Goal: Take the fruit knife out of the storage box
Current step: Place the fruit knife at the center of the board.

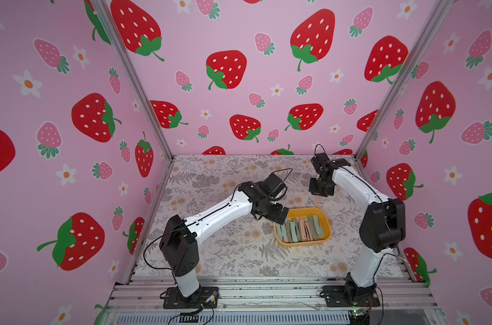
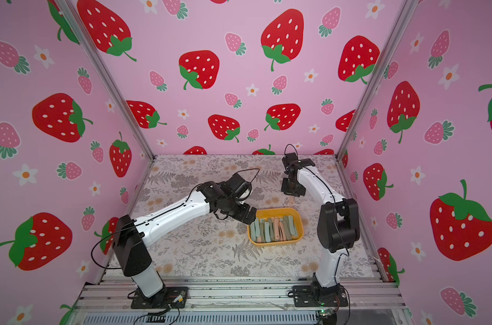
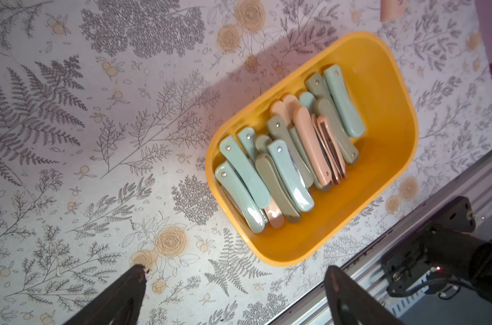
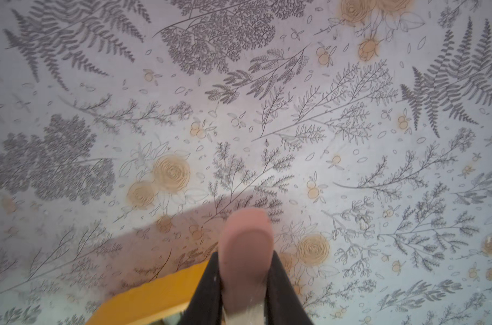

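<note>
- The right pincer (image 4: 245, 256) is clamped on a pink fruit knife (image 4: 246, 233); its black fingers hide the knife's upper part, and the rounded end is blurred in the right wrist view
- In both top views only a short pink stub shows, outside the storage box (image 1: 304, 242), just beyond its far wall; whether it touches the desk (image 1: 233, 253) I cannot tell
- The left pincer (image 3: 235, 270) stands wide apart and empty, covering the box's left end in both top views; the frame edge cuts off its fingers in the left wrist view
- The box is a shallow yellow-orange tub of smooth plastic with rounded corners
- Inside lie folded knives (image 3: 290, 146): slim, glossy, slightly curved handles in teal, olive and pink, each with a small metal rivet, overlapping so the lower ones are partly buried
- The desk wears a matte print of grey ferns and tan roses
</note>
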`<state>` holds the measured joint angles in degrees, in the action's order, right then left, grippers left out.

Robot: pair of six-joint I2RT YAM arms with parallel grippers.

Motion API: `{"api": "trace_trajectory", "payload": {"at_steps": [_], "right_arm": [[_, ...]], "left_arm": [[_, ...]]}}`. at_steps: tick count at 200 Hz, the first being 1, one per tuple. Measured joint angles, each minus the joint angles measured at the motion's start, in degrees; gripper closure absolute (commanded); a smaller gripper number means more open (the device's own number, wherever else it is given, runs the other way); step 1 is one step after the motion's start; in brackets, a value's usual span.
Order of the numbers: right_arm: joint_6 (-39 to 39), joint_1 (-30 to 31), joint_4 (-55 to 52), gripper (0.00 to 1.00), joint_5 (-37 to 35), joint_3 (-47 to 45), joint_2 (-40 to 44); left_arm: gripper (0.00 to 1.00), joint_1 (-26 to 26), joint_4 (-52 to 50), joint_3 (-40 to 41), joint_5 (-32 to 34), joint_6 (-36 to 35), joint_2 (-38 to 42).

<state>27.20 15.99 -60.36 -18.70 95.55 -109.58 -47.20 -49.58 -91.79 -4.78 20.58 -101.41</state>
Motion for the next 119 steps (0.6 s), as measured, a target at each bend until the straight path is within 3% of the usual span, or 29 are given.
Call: {"api": "trace_trajectory", "payload": {"at_steps": [63, 119], "right_arm": [[-6.5, -3.9, -0.3, 0.83, -6.4, 20.3, -21.9], [-10.7, -4.5, -0.7, 0.78, -10.4, 31.1, -32.3]], "left_arm": [[0.01, 4.8, -1.4, -17.9, -0.6, -2.0, -12.9], [0.01, 7.3, -1.3, -19.2, -4.3, -1.7, -16.8]]}}
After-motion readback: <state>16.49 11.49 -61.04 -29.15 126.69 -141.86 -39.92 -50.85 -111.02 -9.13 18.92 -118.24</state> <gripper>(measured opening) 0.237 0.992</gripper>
